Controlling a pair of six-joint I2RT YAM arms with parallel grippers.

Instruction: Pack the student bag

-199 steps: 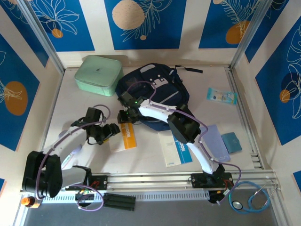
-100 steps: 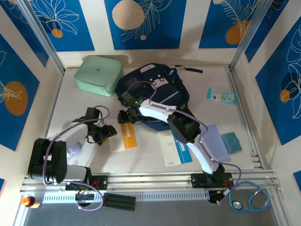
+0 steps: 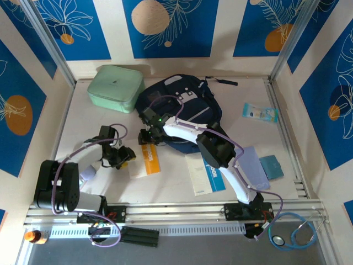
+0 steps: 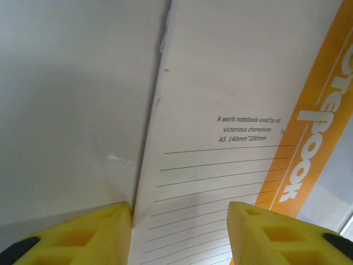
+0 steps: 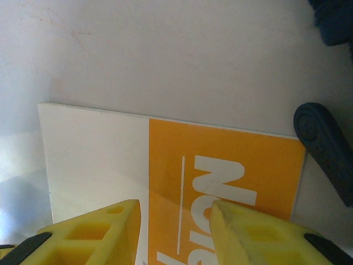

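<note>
The student bag (image 3: 187,105), navy blue with a grey stripe, lies at the back centre of the table. An orange and white notebook (image 3: 146,160) lies flat just in front of it. My left gripper (image 3: 125,156) is down at the notebook's left side. In the left wrist view its yellow fingers (image 4: 83,237) stand apart, the left gripper (image 4: 179,208) straddling the edge of the lined cover (image 4: 220,165). My right gripper (image 3: 146,136) sits over the notebook's far end beside the bag. The right gripper (image 5: 174,205) is open above the orange band (image 5: 220,176), next to a dark bag strap (image 5: 325,149).
A mint-green case (image 3: 116,87) stands at the back left. A blue and white notebook (image 3: 205,172), a lavender booklet (image 3: 253,165) and a teal wallet (image 3: 271,165) lie at the front right. A wipes packet (image 3: 260,112) lies further back. A stethoscope (image 3: 292,234) is off the front rail.
The left gripper's jaws have narrowed around the notebook's left edge, and the left arm has come down a little. The right arm has stayed put.
</note>
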